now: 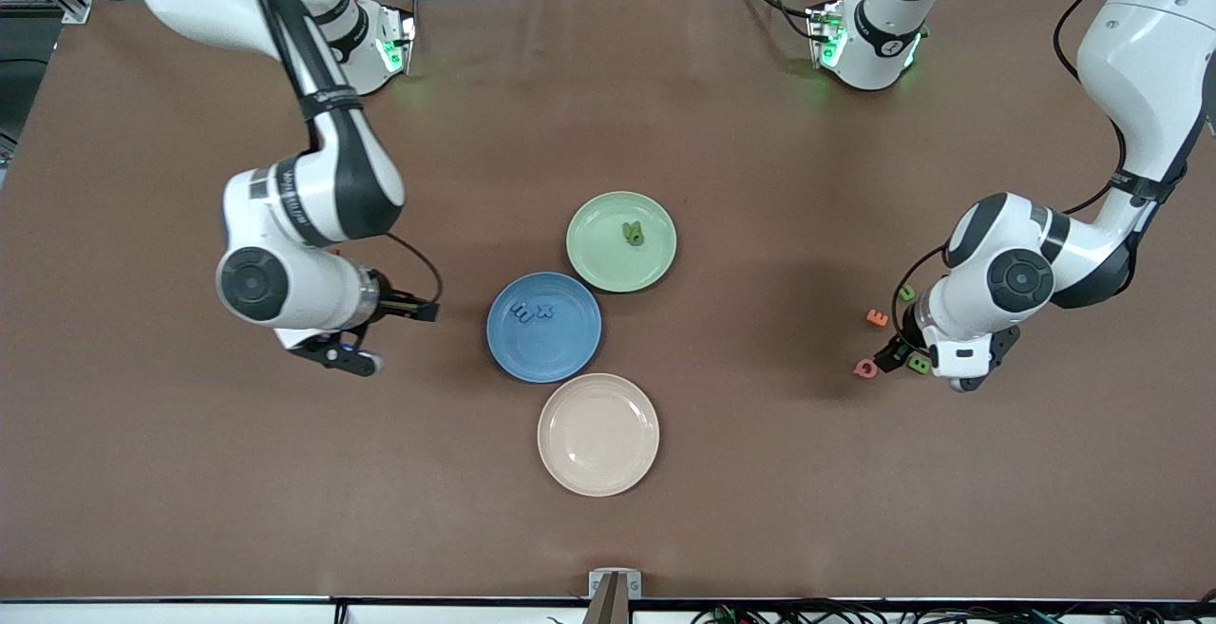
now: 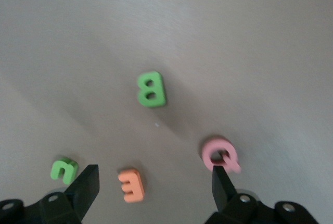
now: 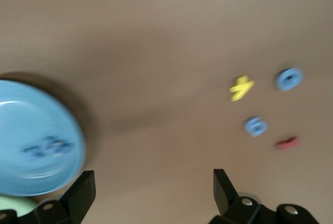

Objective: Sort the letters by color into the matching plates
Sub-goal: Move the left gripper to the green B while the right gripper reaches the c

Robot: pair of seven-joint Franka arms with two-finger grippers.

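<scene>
Mis-pick hazard at the left arm's end of the table [image 1: 760,472] — two blue and one green plated.

Left pincer [image 2: 155,182] open, hovering low over green B [image 2: 151,89], green u [image 2: 64,170], orange E [image 2: 131,184] and pink Q [image 2: 220,153], all near one another; off-center descent likely to nudge or clamp E or Q instead of B. Right pincer [image 3: 151,187] open and empty between the blue plate [image 3: 21,104] and two loose blue letters [image 3: 256,126] lying among a yellow letter [image 3: 241,87] and a red letter [image 3: 287,142] — same risk. Blue plate holding two blue letters; green plate [image 1: 597,254] holding one green letter [image 1: 633,234]. Cream plate [image 1: 598,434] touching the blue — possible wrong drop.
</scene>
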